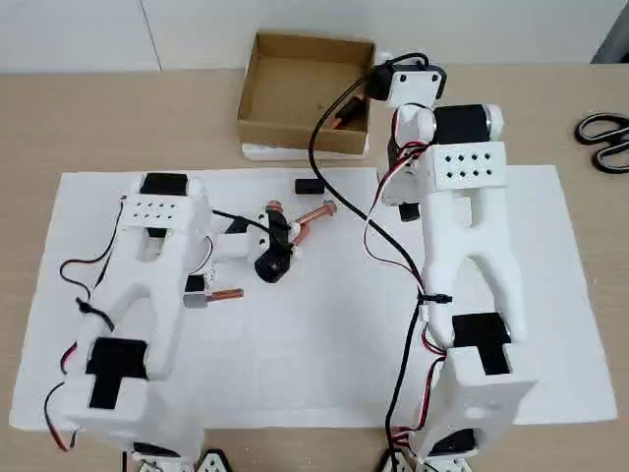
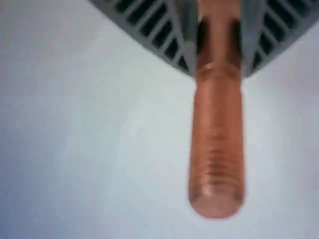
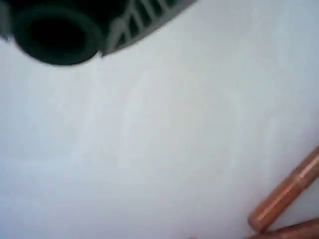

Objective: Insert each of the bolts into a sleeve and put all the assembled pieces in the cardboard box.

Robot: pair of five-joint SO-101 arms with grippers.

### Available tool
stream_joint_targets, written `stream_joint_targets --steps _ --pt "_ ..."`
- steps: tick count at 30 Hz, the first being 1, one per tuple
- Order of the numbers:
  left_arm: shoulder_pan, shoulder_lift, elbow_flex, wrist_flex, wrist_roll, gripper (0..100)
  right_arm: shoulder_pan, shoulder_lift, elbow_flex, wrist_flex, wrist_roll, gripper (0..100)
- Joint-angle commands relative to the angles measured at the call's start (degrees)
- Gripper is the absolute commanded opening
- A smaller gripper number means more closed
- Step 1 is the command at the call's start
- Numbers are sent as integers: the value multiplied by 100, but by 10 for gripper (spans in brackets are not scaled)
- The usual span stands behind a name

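At the tip of your left gripper [image 2: 218, 35], the ribbed grey fingers [image 2: 149, 20] are closed on one copper bolt [image 2: 217, 149], whose threaded end sticks out over the white sheet [image 2: 75, 149]. Your right gripper [image 3: 55, 10] is clamped on one black sleeve [image 3: 55, 35], with the bore facing its camera, apart from the held bolt. In the high view a second bolt [image 1: 316, 211] lies loose on the sheet just beside the left gripper, and a second sleeve [image 1: 310, 185] lies near it on the side toward the box. A third bolt [image 1: 226, 294] lies by your left arm with one end at a third sleeve [image 1: 197, 300]; you cannot tell whether it is inserted. The one cardboard box [image 1: 295, 93] stands at the sheet's far edge and holds a reddish piece [image 1: 346, 119] too small to identify. One pair of scissors [image 1: 604, 138] lies on the table [image 1: 98, 118], well off to the right.
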Motion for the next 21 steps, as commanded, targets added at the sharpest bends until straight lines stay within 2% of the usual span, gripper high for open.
stream_joint_targets --steps 1,7,11,21 --pt "-9 193 -286 -281 -2699 6 57 -75 -325 4 -53 4" --pt "0 607 -963 -255 -2637 16 57 -75 -325 4 -53 4" --pt "167 633 -1015 -255 -2356 72 66 -75 -325 4 -53 4" --pt "387 624 -1121 -255 -2145 79 66 -75 -325 -13 -44 4"
